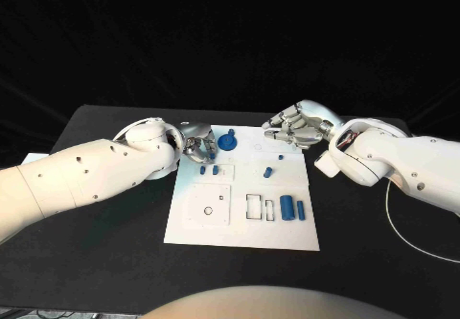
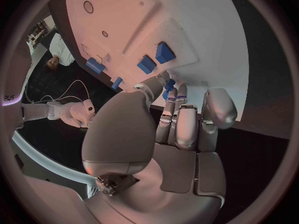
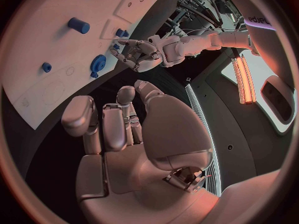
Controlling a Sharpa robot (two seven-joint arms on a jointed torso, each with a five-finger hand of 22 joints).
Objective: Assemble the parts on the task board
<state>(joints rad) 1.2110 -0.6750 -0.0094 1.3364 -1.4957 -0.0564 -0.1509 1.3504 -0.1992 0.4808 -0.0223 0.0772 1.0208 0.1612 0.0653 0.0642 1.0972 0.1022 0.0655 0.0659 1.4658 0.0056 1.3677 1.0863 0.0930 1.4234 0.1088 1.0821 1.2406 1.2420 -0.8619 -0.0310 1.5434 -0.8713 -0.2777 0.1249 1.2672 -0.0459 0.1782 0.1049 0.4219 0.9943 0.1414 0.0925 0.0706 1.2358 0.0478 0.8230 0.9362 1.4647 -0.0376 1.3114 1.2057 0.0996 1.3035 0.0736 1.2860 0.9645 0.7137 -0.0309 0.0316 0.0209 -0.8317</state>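
Nearest you on the task board (image 1: 192,229), the square cover plate with its small round hole (image 1: 208,210) sits flat. Beside it are the empty rectangular pockets (image 1: 253,207). Just right of those two blue cylinders (image 1: 288,209) lie on their sides, side by side, long axes running near-to-far up the board. Those look like your easy pickups: come down from above with fingers straddling the short way across the cylinder, not along it.

Mid-board, two small blue blocks (image 1: 209,170) stand close together, and a short blue peg (image 1: 268,172) sits to their right, tilted slightly off the board's long line.

At the far left corner, the left robot hand (image 1: 199,149) hovers low beside the blue gear (image 1: 227,142) — a round disc lying flat with a short stem pointing away from you. In the left wrist view the fingers (image 2: 177,124) are curled near a small blue piece, but I cannot tell whether anything is actually pinched. If the gear is your target, I'd judge it wants a grip on the rim, kept level so the stem stays aligned with its seat; check contact before lifting.

Farthest off, the right robot hand (image 1: 297,127) hangs above the board's far right corner and the black counter (image 1: 115,266), fingers loosely curled and parted, holding nothing — the right wrist view shows its palm (image 3: 124,149) bare.
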